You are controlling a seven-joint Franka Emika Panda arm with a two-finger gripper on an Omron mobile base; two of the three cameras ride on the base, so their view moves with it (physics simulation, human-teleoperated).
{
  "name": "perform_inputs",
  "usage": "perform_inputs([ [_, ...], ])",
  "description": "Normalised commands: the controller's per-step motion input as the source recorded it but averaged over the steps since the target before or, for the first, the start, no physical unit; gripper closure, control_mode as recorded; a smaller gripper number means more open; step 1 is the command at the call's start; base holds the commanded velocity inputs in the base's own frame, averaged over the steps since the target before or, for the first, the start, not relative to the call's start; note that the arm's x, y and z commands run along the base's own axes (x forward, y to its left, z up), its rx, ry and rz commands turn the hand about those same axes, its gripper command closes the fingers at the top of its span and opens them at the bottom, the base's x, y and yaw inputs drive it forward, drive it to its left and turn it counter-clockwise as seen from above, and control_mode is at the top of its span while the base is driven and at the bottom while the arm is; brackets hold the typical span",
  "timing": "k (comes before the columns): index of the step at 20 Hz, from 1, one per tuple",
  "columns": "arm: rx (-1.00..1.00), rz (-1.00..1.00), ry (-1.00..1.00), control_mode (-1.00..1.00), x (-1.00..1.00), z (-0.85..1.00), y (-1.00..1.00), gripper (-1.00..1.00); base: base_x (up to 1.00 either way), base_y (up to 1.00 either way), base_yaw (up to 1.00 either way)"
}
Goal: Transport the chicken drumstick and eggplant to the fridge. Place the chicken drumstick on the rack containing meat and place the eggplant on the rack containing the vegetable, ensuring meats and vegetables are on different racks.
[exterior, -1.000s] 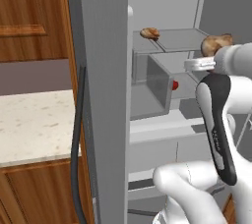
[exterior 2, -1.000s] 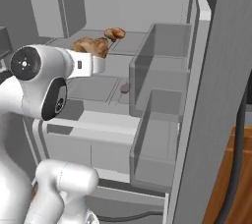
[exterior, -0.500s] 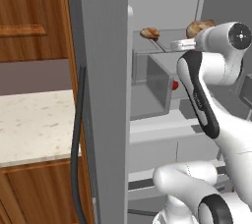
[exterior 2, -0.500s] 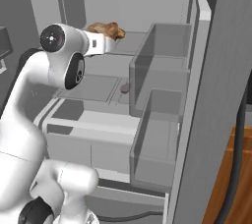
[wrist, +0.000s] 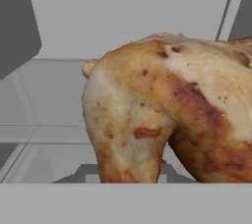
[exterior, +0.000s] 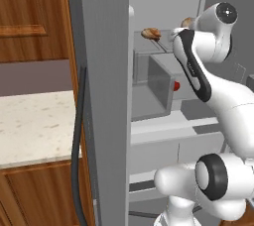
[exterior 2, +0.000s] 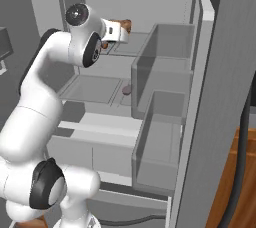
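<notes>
The drumstick (wrist: 167,115), apparently clamped in the gripper (exterior 2: 121,27), hung just above the upper rack (exterior 2: 135,42) inside the fridge (exterior: 106,71), with another chicken piece (exterior: 151,33) resting on that rack toward its left edge.

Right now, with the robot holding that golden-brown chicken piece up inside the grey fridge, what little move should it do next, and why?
Probably ease the piece further in over the shelf before lowering it. The golden-brown chicken drumstick hangs at the gripper over the translucent glass shelf, where another roasted piece already lies.
</notes>
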Motion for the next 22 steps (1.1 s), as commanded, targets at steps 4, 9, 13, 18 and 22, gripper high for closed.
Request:
perform_inputs([
  [4,0.0,0.0,0.08,-1.0,0.38,-0.04,-0.21,1.0,0.0,0.0,0.0],
  [9,0.0,0.0,0.17,-1.0,0.86,-0.18,-0.13,1.0,0.0,0.0,0.0],
  [13,0.0,-0.01,0.08,-1.0,0.89,-0.12,-0.27,1.0,0.0,0.0,0.0],
  [18,0.0,-0.02,0.12,-1.0,0.86,-0.33,-0.28,1.0,0.0,0.0,0.0],
  [22,0.0,-0.01,0.17,-1.0,1.0,-0.32,-0.22,1.0,0.0,0.0,0.0],
])
